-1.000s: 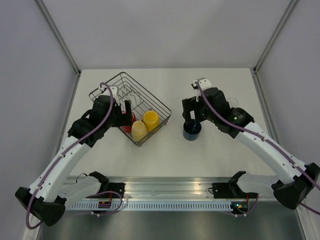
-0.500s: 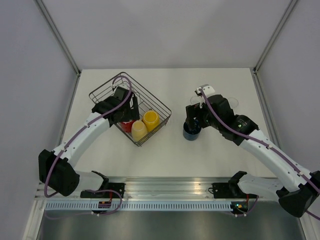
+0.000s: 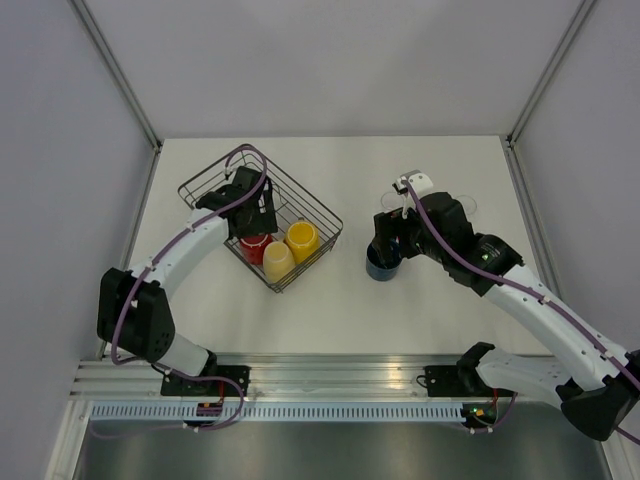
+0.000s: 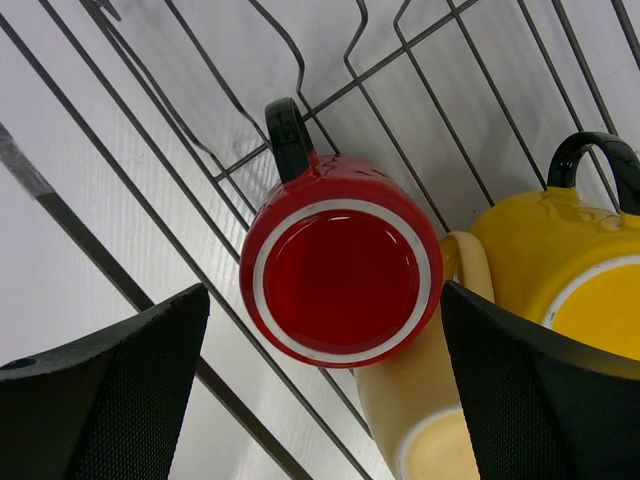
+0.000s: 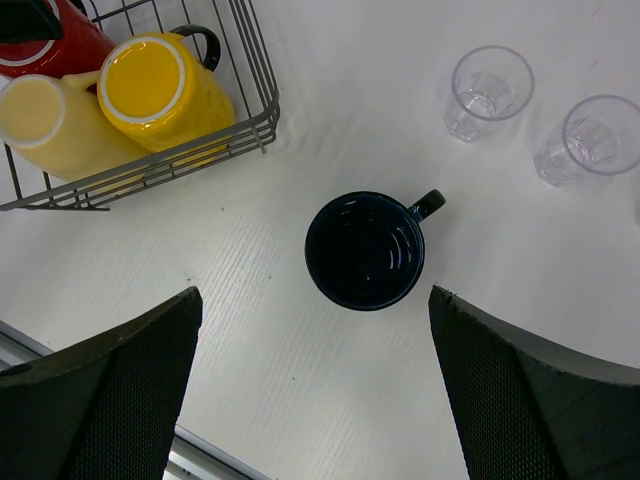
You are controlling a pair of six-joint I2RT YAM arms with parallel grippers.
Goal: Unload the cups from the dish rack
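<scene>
The left arm has swung in over the dish rack (image 3: 305, 205) within the last second – its elbow, earlier low at the table's near-left corner, now stands folded higher and its forearm reaches up and right. The left gripper (image 4: 325, 295) has moved from the rack's left rim to a spot directly above the red mug (image 4: 340, 282), jaws spread wide, one on each side of it and holding nothing. The right gripper (image 5: 313, 295) has drifted slightly nearer. It hangs over the dark blue mug (image 5: 365, 250), which has not moved, jaws likewise wide and empty.

The blue mug stands upright on the white table (image 3: 330, 310), outside the rack and to its right, handle turned toward two clear glass tumblers (image 5: 488, 92) set just beyond it. Three mugs are in the rack's near corner – the red one, a cream mug (image 4: 415, 420) touching it on the near side, and an orange-yellow mug (image 5: 160, 85) close against both. The red mug's white-ringed round face is turned up to the wrist camera and its black handle rests against the rack's wires. The cream mug's handle sits close beside the red mug.

The right arm stretches from its base at the table's near-right corner, bent at the elbow, wrist pointing down.
</scene>
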